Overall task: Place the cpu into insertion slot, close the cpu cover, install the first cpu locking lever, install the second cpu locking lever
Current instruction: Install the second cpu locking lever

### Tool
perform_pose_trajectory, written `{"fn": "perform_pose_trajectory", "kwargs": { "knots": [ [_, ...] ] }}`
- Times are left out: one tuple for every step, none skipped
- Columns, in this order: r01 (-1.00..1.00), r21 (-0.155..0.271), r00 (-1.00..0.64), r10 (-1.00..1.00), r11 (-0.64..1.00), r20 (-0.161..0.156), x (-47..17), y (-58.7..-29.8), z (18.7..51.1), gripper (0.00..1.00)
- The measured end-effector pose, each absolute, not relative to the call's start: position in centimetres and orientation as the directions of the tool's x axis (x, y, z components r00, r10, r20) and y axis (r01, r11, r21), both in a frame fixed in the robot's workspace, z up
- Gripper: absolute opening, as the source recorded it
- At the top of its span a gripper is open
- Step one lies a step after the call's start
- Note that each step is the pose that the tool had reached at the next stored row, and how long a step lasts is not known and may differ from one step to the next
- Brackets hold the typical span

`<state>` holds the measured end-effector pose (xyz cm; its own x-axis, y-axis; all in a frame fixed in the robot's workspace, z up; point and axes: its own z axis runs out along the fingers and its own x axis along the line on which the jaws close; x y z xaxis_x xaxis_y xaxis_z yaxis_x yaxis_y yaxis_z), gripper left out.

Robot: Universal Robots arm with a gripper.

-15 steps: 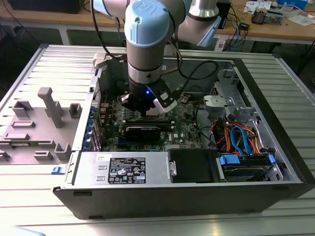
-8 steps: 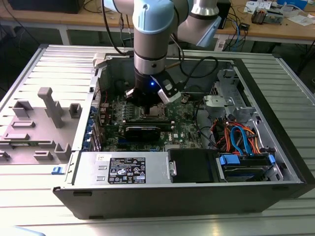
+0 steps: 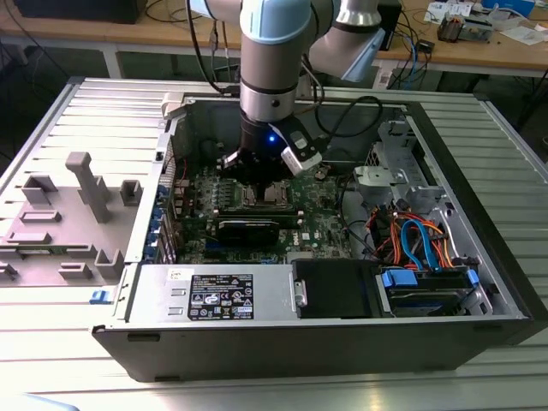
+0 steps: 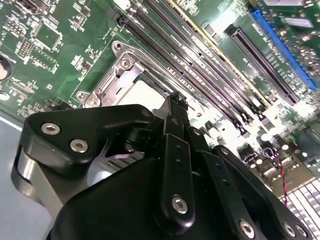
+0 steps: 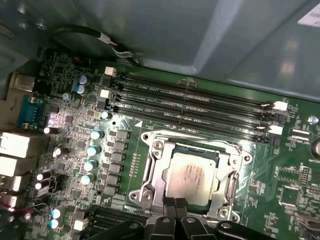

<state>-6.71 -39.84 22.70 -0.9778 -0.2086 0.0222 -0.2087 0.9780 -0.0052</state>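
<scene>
The cpu [image 5: 192, 175] shows its silvery-grey top, lying flat in the insertion slot [image 5: 150, 192] on the green board. The cpu cover [image 5: 196, 143] lies down around it, the chip showing through its window. My gripper [image 5: 175, 201] has its black fingertips pressed together at the slot's near rim, with nothing visible between them. In the second wrist view the gripper [image 4: 175, 98] stands just over the edge of the cpu [image 4: 142, 92] and the cover's metal frame [image 4: 117, 75]. In the exterior view the gripper [image 3: 255, 175] hangs inside the computer case over the slot [image 3: 267, 195].
Long black memory slots [image 5: 200, 107] run beside the socket. Capacitors [image 5: 92, 150] stand on its other side. The case's grey wall [image 5: 200, 30] rises behind the board. A silvery-grey power-supply box [image 3: 214, 295] and a drive bay with orange and blue cables [image 3: 419, 248] fill the front.
</scene>
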Motion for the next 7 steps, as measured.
{"fn": "perform_pose_trajectory", "kwargs": {
  "knots": [
    [-0.209,-0.006,-0.978,-0.209,0.978,0.022,-6.71,-39.84,23.03,0.11],
    [-0.209,-0.006,-0.978,-0.209,0.978,0.022,-6.71,-39.83,23.03,0.11],
    [-0.209,-0.006,-0.978,-0.209,0.978,0.022,-6.71,-39.83,23.03,0.11],
    [-0.209,-0.006,-0.978,-0.209,0.978,0.022,-6.71,-39.84,23.04,0.11],
    [-0.209,-0.006,-0.978,-0.209,0.978,0.022,-6.72,-39.84,23.05,0.11],
    [-0.209,-0.006,-0.978,-0.209,0.978,0.022,-6.72,-39.84,23.05,0.11],
    [-0.209,-0.006,-0.978,-0.209,0.978,0.022,-6.72,-39.84,23.05,0.11]
  ]
}}
